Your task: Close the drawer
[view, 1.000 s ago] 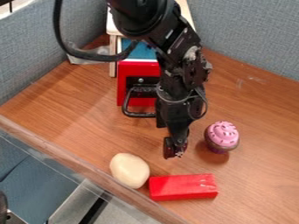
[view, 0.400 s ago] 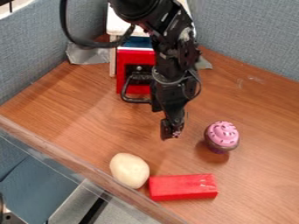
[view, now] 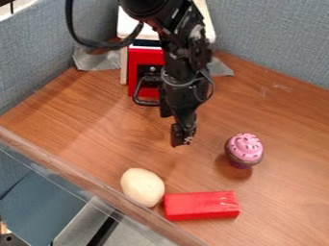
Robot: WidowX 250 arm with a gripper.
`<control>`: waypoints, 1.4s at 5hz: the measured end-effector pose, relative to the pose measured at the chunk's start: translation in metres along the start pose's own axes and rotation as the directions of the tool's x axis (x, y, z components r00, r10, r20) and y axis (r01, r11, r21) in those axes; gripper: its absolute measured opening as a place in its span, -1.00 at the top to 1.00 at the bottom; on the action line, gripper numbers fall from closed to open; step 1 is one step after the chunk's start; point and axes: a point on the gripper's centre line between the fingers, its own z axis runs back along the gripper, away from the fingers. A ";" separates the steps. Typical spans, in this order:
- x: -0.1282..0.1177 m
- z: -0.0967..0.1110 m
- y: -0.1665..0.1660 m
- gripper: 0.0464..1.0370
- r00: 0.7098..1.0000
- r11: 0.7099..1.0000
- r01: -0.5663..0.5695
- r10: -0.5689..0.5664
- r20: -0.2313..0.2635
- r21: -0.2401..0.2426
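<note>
The drawer (view: 138,60), near the back corner of the wooden surface (view: 276,202), has a bright red front with a black plate and a black, looping handle (view: 137,92) that juts forward. It slides under a pale wooden top (view: 132,26) and is nearly closed — only a narrow, dark blue strip of its inside shows above the front. The black arm (view: 183,67) crosses in front of its right side, with the jaws (view: 183,136) pointing down over the middle of the surface; how far they are open, and whether they hold anything, cannot be told. Compared with one second ago, the drawer sits farther back, its blue strip is much thinner, and the arm has moved back as well.
</note>
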 end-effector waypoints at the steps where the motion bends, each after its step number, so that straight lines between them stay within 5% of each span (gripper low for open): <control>1: 0.001 0.002 0.007 -0.93 1.000 1.000 -0.008 0.008 0.002 0.012; 7: 0.001 -0.006 0.020 -0.93 1.000 1.000 -0.027 0.027 -0.004 0.015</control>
